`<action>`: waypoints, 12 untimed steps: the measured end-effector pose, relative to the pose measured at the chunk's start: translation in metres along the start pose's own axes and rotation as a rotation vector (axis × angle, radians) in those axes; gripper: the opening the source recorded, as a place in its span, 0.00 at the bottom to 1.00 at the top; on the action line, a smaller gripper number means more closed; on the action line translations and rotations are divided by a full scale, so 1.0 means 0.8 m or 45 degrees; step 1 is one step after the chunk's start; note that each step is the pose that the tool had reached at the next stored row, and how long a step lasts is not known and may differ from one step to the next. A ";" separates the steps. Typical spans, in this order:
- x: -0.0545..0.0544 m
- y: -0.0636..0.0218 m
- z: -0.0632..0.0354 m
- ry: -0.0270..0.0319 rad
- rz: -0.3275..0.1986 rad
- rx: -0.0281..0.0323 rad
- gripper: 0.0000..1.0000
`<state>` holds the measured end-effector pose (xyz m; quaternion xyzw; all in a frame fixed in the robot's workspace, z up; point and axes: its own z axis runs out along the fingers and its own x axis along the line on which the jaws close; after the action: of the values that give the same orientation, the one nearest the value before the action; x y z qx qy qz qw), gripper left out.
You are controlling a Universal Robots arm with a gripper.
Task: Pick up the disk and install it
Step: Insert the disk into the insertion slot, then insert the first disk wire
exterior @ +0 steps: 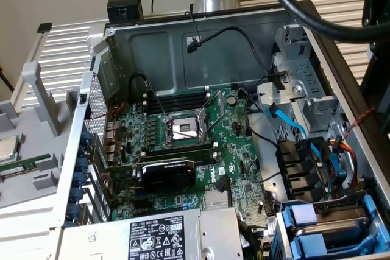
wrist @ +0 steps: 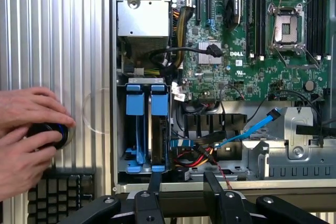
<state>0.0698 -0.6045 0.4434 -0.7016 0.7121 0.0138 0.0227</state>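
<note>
**A:** A person's two hands (wrist: 29,113) cup a black round knob with a blue ring (wrist: 50,136) on the ribbed silver table (wrist: 52,35).

**B:** Then the disk (wrist: 159,100), grey metal in a blue plastic rail frame; it stands edge-on in the open computer case's drive cage, just beside a second blue-railed tray (wrist: 135,100).

**A:** The black two-fingered gripper (wrist: 184,184)?

**B:** Jaws apart, nothing between them; it hovers at the case rim near that cage; the green Dell motherboard (wrist: 252,66) lies beyond.

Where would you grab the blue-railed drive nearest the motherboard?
Probably by its blue rail, from straight above: the drive seems to stand on edge in the bay, hemmed by its neighbour, so just that narrow top edge offers itself.
</note>
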 end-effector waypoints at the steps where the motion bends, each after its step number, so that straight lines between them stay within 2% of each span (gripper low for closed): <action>1: 0.000 0.000 0.000 0.0001 0.000 0.0000 0.45; 8: -0.001 -0.006 0.001 -0.0001 0.001 -0.0001 0.45; 12: -0.002 -0.006 0.003 -0.0009 0.028 0.0014 0.45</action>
<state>0.0747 -0.6032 0.4415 -0.6935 0.7199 0.0139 0.0232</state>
